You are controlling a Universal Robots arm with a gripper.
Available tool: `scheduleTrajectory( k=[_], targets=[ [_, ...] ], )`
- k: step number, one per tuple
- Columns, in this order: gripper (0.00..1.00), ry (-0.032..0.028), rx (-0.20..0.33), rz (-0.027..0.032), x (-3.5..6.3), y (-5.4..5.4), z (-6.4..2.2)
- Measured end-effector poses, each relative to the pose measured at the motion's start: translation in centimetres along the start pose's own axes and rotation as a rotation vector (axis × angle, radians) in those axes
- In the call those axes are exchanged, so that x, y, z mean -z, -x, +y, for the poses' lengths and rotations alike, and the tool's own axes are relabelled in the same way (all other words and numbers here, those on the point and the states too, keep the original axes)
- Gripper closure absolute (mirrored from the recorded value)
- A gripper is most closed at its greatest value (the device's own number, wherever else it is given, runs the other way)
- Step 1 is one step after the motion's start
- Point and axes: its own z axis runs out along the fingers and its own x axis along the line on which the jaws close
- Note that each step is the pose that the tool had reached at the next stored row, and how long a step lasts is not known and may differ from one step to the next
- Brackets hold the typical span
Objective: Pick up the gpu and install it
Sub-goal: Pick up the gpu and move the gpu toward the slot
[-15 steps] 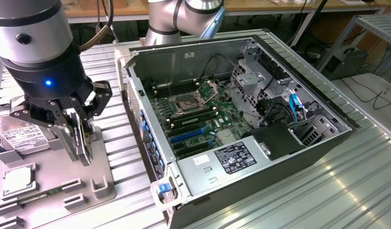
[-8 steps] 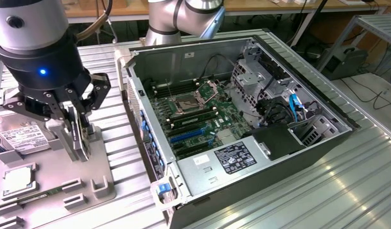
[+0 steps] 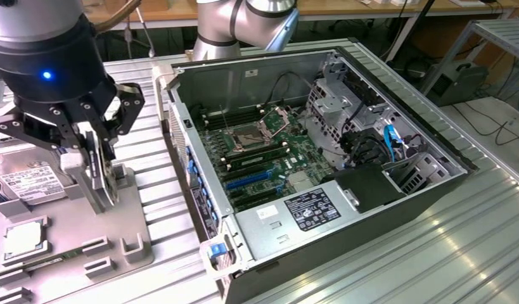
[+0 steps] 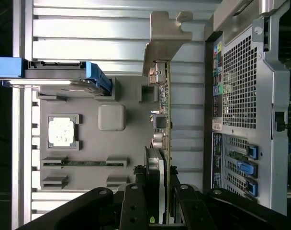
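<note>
End effector (image 3: 97, 155) pinching the gpu (image 3: 105, 187) upright at the grey parts tray (image 3: 134, 218), tray also holding hard drive (image 3: 31, 183), CPU (image 3: 23, 237) and RAM stick (image 3: 48, 261), open computer case (image 3: 411, 212) with motherboard (image 3: 259, 158) inside, beside it on the worktop (image 3: 462, 253)

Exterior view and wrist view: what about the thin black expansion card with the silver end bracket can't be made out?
- Wrist view: the thin black expansion card with silver end bracket is edge-on, so its faces are hidden. Its gripped end is covered by the claw.
- Exterior view: the claw covers the card, so whether it sits in the grey holder tray is unclear.
- Exterior view: the blue motherboard slots are too small to tell which are free.
</note>
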Motion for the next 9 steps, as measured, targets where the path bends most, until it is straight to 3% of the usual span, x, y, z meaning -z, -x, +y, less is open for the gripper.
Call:
scheduleTrajectory(
  k=[9],
  targets=[
    [0.72, 0.0001, 0.000, -0.0001, 2.29, 0.1, 0.13]
  ],
)
